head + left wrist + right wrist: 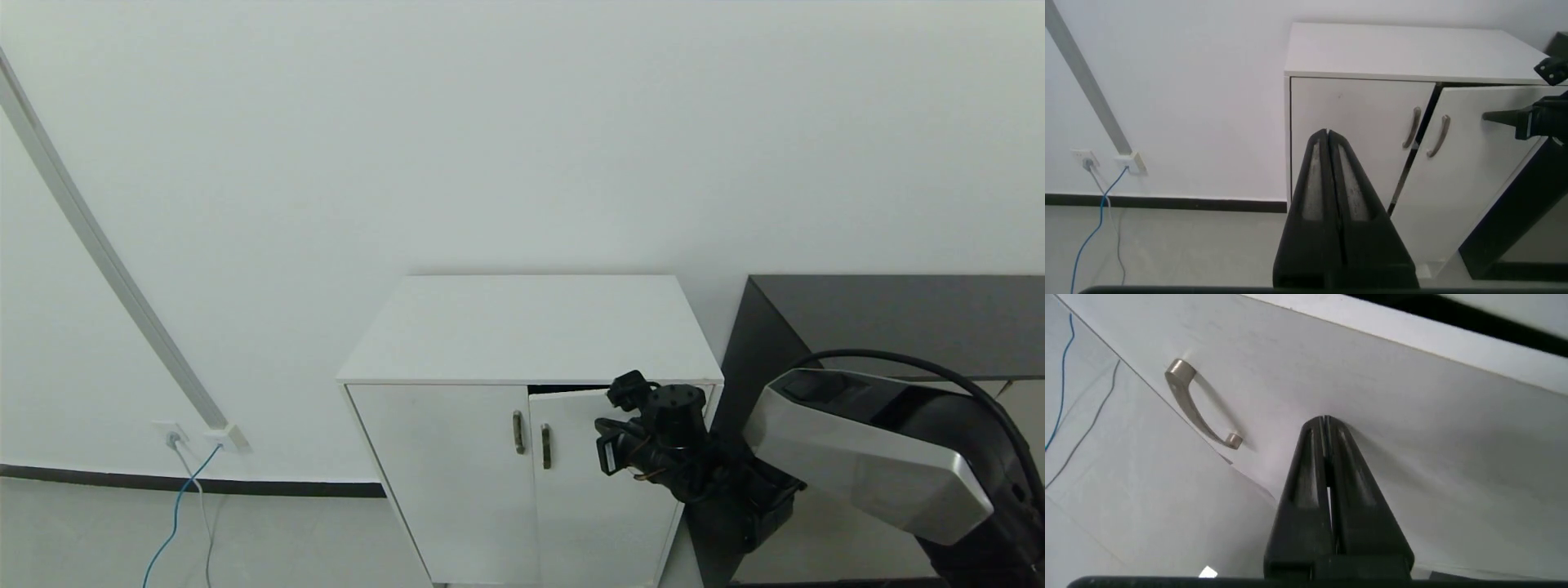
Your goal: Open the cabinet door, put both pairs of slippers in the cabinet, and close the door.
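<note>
Head view shows the white cabinet (531, 327) against the wall. Its left door (445, 482) is flush and its right door (588, 514) is slightly ajar, with a dark gap along the top edge.

My right hand (1325, 423) has its fingers pressed together with nothing between them. The tips rest on the right door's face, or a hair off it, near the handle (1178, 372) but not around it. From that I judge this to be the closing push. Whether the slippers are already inside I cannot tell.

The next move calls for a steady press along the door's swing, kept near the handle edge, until the gap is gone.

Right wrist view gives me that fingertip placement, which the head view also shows, left of the wrist. Left wrist view adds my left hand (1327, 139), closed and empty, well back from the cabinet. It also shows how far the right door stands out from its neighbour.
</note>
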